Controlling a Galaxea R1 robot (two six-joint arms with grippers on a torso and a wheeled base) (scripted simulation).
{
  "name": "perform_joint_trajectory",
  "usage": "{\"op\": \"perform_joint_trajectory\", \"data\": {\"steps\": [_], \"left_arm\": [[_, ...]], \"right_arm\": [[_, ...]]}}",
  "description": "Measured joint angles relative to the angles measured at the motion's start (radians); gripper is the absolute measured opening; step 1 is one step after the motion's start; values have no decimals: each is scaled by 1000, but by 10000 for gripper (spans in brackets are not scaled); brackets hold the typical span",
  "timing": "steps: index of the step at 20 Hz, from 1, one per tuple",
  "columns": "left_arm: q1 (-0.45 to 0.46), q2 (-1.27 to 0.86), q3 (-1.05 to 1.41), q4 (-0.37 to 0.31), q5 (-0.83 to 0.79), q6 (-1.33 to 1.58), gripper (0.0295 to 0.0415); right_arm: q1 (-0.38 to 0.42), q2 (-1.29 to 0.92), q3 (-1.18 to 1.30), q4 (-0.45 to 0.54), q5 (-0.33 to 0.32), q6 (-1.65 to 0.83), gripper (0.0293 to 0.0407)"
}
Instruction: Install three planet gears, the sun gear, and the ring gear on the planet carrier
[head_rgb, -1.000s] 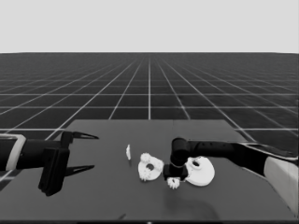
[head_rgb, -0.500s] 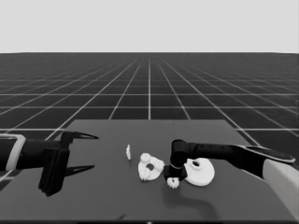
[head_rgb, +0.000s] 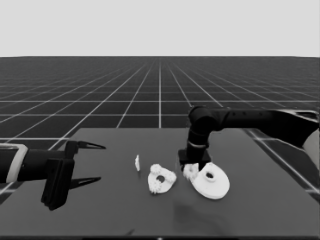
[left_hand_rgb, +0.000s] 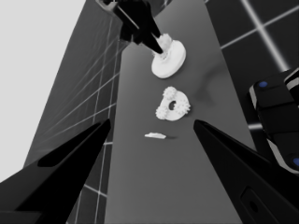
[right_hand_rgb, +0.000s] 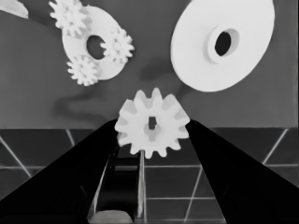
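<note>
My right gripper (head_rgb: 191, 169) is shut on a small toothed gear (right_hand_rgb: 152, 123) and holds it just above the table, between the two round parts. The smaller round part (head_rgb: 165, 186) lies at the table's middle with three gears (right_hand_rgb: 117, 45) on it around its open hole. The larger round part (head_rgb: 214, 183), with a raised hub and hole, lies to its right, close beside the held gear (head_rgb: 190, 173). My left gripper (head_rgb: 100, 162) waits open over the table's left end, holding nothing.
A thin white piece (head_rgb: 137, 162) lies left of the smaller round part (left_hand_rgb: 175, 115), between it and the left gripper (left_hand_rgb: 152, 123). The right arm (head_rgb: 260, 120) reaches in from the right above the larger round part (left_hand_rgb: 169, 59).
The right gripper has risen from the table with the gear between its fingers. The left arm has stayed put.
</note>
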Motion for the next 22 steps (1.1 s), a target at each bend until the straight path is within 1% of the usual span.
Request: {"op": "perform_joint_trajectory", "data": {"steps": [2,5,6,7,9,11,15,16,17,18,20,22], "left_arm": [[0,0,0,0,0,0,385],[0,0,0,0,0,0,385],[0,0,0,0,0,0,385],[0,0,0,0,0,0,385],[0,0,0,0,0,0,385],[0,0,0,0,0,0,385],[0,0,0,0,0,0,385],[0,0,0,0,0,0,385],[0,0,0,0,0,0,385],[0,0,0,0,0,0,385],[0,0,0,0,0,0,385],[0,0,0,0,0,0,385]], "right_arm": [[25,2,-11,24,1,-8,310],[35,3,-16,35,2,-13,310],[31,149,-210,31,-1,-47,310],[29,257,-353,29,-3,-91,310],[26,360,-514,26,-6,-156,310],[24,396,-579,25,-8,-184,310],[23,413,-611,24,-8,-198,310],[-91,409,-600,-110,20,-191,310],[-189,415,-621,-190,37,-204,310],[-242,423,-652,-235,51,-223,310],[-287,434,-692,-275,68,-248,310],[-301,438,-707,-288,74,-257,310]]}}
